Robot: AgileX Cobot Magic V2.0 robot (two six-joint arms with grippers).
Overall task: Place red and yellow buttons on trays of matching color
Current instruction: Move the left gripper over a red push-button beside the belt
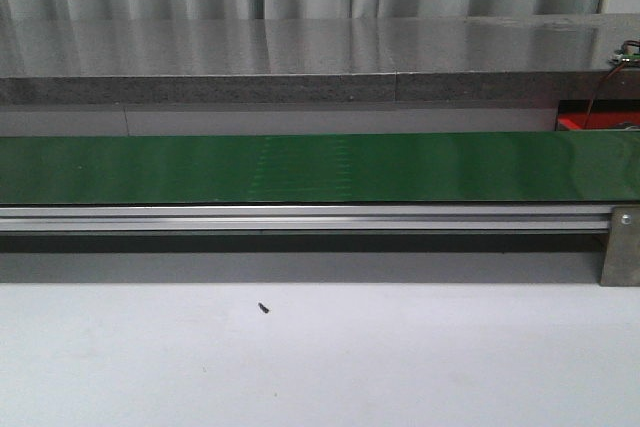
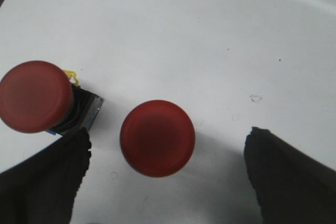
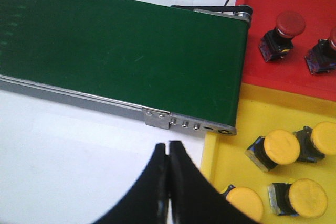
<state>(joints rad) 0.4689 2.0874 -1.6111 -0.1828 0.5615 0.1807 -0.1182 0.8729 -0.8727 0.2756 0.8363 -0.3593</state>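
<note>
The left gripper, spread wide, hangs over an upright red button on the tabletop, directly between its fingers, while the right gripper is closed empty near the trays.

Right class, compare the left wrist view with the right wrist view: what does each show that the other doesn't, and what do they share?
Only the left wrist view shows two red buttons on the white table, one of them between the open left gripper's fingers.

Only the right wrist view shows the green conveyor belt, the red tray holding red buttons, the yellow tray holding yellow buttons, and the shut right gripper.

Both show white table surface and red buttons.
</note>
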